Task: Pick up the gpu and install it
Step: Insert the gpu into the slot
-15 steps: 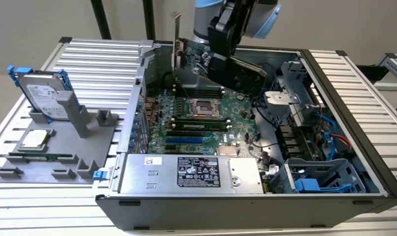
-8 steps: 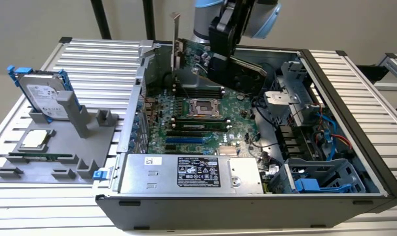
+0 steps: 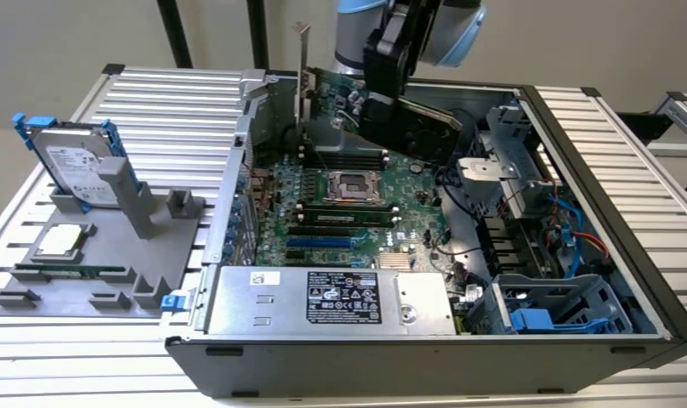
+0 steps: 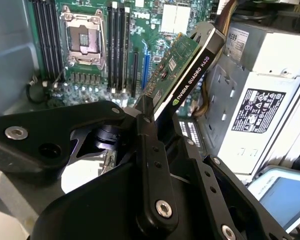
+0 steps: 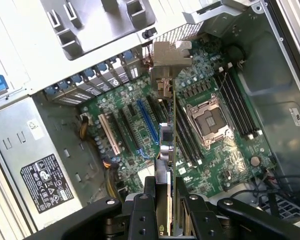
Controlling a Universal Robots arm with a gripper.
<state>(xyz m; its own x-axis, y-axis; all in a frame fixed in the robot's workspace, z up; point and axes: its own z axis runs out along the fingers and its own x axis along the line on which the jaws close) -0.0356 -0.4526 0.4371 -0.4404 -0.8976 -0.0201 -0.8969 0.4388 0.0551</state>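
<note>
Green gpu clamped in gripper, its held end hidden

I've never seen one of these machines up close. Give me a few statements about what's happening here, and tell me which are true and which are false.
1. The gripper is clamped on the gpu. True.
2. The gpu is already plugged into a slot. False: it hangs in the air above the motherboard.
3. The hard drive stands upright on the grey holder, outside the computer case. True.
4. A cooler covers the processor socket. False: the socket lies uncovered.
</note>
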